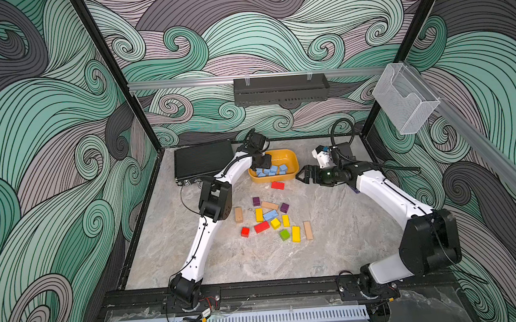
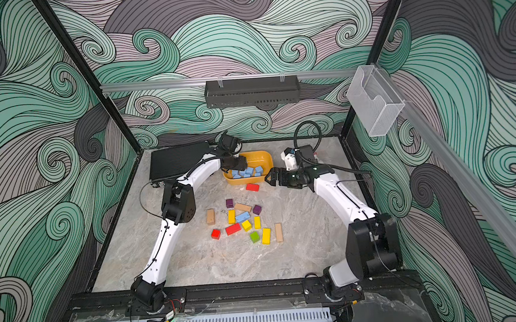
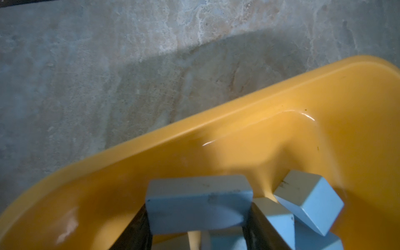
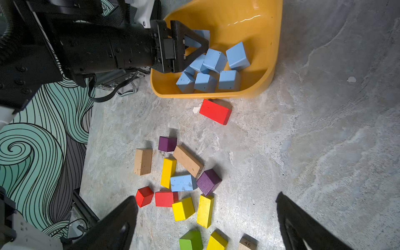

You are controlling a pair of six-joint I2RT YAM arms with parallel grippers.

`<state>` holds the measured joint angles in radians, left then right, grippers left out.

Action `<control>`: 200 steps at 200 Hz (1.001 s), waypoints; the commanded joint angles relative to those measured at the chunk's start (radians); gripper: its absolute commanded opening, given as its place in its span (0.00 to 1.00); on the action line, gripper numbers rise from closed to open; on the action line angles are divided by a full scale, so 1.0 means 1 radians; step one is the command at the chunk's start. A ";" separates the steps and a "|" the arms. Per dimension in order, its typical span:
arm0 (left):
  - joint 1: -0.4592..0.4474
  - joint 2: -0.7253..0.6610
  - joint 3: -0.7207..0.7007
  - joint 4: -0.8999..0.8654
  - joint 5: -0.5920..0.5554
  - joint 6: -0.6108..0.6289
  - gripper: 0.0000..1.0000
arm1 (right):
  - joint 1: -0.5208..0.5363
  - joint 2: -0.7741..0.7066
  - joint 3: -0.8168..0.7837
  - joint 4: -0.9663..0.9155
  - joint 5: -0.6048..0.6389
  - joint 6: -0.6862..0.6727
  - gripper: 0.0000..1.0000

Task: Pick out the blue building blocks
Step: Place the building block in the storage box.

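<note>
The left fingers (image 3: 256, 227) are partly closed on a blue bar (image 3: 198, 205) held between them. It hangs inside the yellow bin (image 4: 259, 32), just above the heap of blue blocks (image 4: 214, 60) under the fingertips. One cube of that heap sits right beside a finger, so opening wider could nudge it. A bar dropped onto the tilted cubes may tumble toward the low rim.

A loose blue bar (image 4: 183, 183) lies on the tabletop well ahead of the right fingers (image 4: 121, 223), which are spread fully and hold nothing. It is hemmed in by a yellow bar (image 4: 168, 172), a tan bar (image 4: 188, 161) and a purple cube (image 4: 208, 181). Fingers closing there could catch a neighbour and carry the wrong colour, or skid the bar aside. Both arms hang close by the bin, so they might clash if they move together.
</note>
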<state>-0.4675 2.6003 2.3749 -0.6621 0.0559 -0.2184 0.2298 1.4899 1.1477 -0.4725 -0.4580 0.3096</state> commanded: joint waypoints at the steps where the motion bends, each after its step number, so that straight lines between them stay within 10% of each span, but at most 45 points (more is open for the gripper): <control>1: 0.006 -0.023 0.024 -0.017 0.019 -0.019 0.57 | -0.005 -0.031 0.023 -0.004 -0.015 -0.017 1.00; 98: 0.006 -0.089 -0.071 -0.016 0.087 -0.041 0.76 | -0.004 -0.092 0.017 -0.032 -0.001 -0.020 1.00; 200: 0.004 -0.208 -0.202 0.015 0.137 -0.094 0.75 | -0.003 -0.136 0.002 -0.045 -0.001 -0.015 1.00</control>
<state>-0.4679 2.4630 2.1746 -0.6567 0.1623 -0.2813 0.2298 1.3781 1.1477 -0.4980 -0.4599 0.3027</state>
